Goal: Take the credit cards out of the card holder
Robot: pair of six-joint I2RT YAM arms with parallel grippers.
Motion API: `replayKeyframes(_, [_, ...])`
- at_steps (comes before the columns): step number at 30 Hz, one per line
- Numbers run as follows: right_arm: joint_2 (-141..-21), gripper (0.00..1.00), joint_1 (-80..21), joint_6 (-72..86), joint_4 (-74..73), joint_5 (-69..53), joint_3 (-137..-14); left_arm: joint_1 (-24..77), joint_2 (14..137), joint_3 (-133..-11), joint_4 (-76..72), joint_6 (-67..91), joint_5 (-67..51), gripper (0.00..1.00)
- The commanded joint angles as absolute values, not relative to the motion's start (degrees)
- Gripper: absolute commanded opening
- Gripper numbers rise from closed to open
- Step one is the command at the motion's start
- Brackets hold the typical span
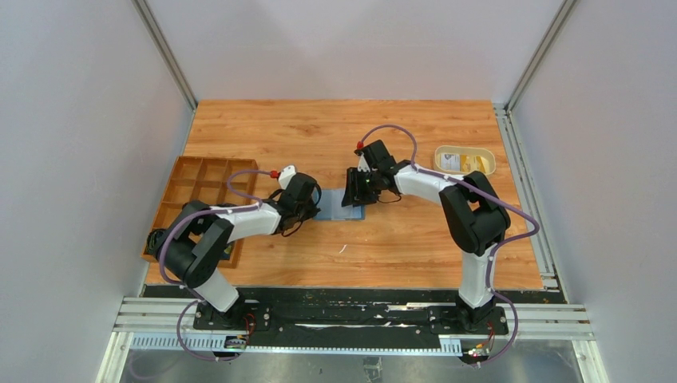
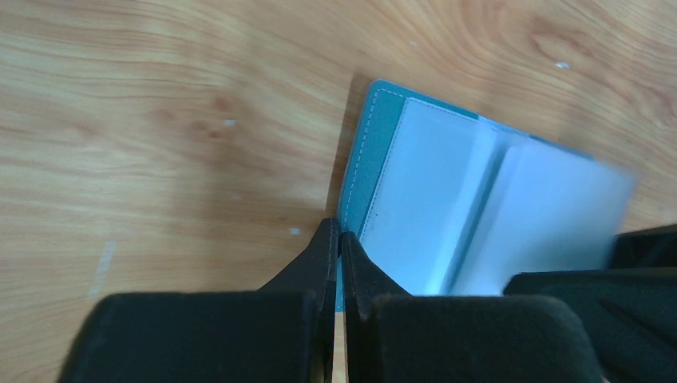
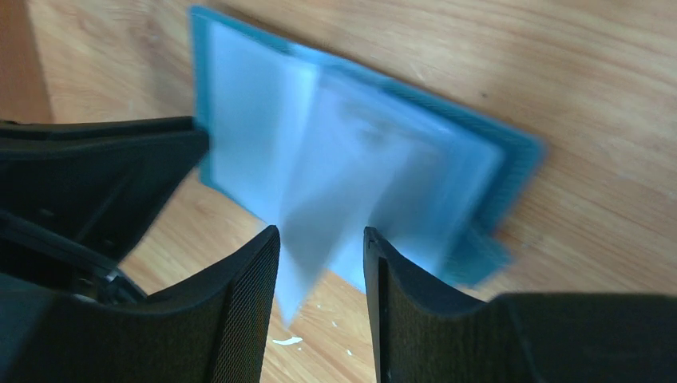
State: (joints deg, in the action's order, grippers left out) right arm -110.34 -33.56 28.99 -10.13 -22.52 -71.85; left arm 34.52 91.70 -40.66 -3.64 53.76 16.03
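Observation:
The blue card holder [image 1: 339, 205] lies open on the wooden table between both arms. Its pale clear sleeves [image 2: 447, 199] show no card that I can make out. My left gripper [image 2: 340, 234] is shut, its tips right at the holder's left cover edge [image 2: 375, 152]. My right gripper [image 3: 319, 235] is open over the holder's right side [image 3: 495, 159], and one raised clear sleeve [image 3: 319, 199] stands loose between its fingers. Two credit cards, one whitish [image 1: 449, 162] and one yellow [image 1: 477, 163], lie in the cream dish at the back right.
A brown wooden compartment tray [image 1: 199, 191] sits at the left table edge under the left arm. The cream oval dish [image 1: 465, 148] stands behind the right arm. Metal rails run along the right and near edges.

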Motion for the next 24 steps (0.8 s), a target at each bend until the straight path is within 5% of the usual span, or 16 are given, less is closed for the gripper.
replayKeyframes(1, [-110.4,0.47,-33.8,29.0,-10.4,-27.9,-75.0,36.8,96.1,-44.5,-0.9,55.1,16.0,0.0])
replayKeyframes(13, [-110.1,0.47,-33.7,29.0,-8.9,-32.8,-80.2,37.3,100.0,-49.3,1.5,56.3,16.2,0.0])
replayKeyframes(24, [-101.5,0.47,-23.7,27.1,-13.8,-20.5,-67.6,37.4,95.6,-50.7,6.3,57.1,18.7,0.0])
